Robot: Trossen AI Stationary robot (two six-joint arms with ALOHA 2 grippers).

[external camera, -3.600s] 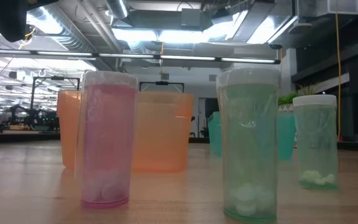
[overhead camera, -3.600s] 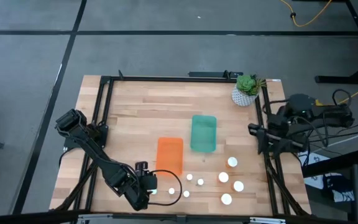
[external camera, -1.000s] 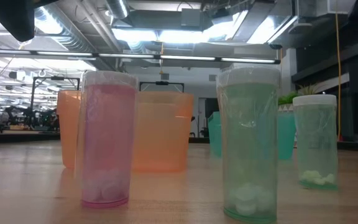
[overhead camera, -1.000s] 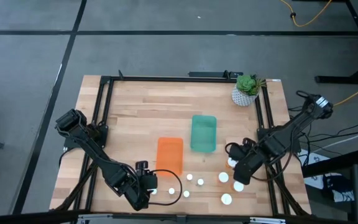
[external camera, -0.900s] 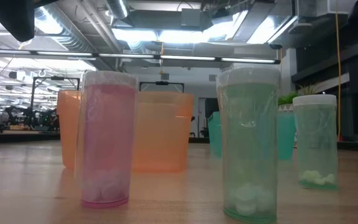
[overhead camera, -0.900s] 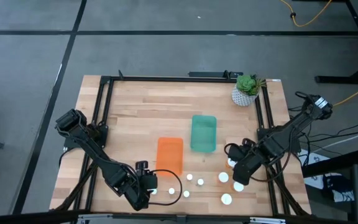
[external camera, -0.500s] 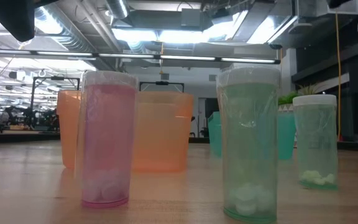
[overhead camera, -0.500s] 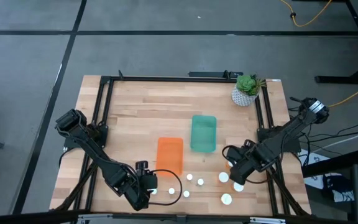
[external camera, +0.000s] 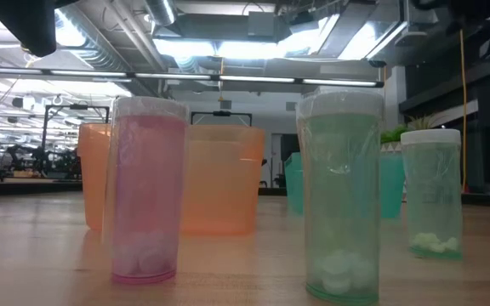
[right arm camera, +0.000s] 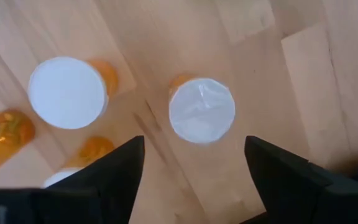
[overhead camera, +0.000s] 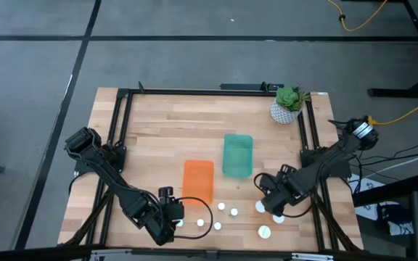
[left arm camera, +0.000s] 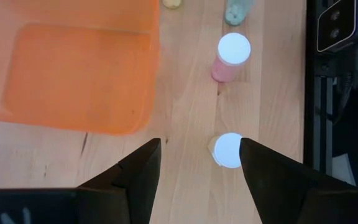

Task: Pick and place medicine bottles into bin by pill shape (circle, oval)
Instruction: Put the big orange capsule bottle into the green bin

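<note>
Your medicine bottles [overhead camera: 234,212] stand in a loose cluster at the table's [overhead camera: 158,138] 5 o'clock: small, round, white-capped, with clear tinted bodies in pink [external camera: 145,204], green [external camera: 340,200] and orange. Pills sit at the bottom. Your right gripper [right arm camera: 194,165] hangs over an orange one [right arm camera: 201,110], jaws spread wide, gripping nothing. Your left gripper [left arm camera: 199,165] hovers at 6 o'clock, jaws wide apart, empty. Farther off, orange bin [overhead camera: 198,181] and teal bin [overhead camera: 237,154] sit mid-table; plant pot [overhead camera: 284,112] at 1 o'clock.
</note>
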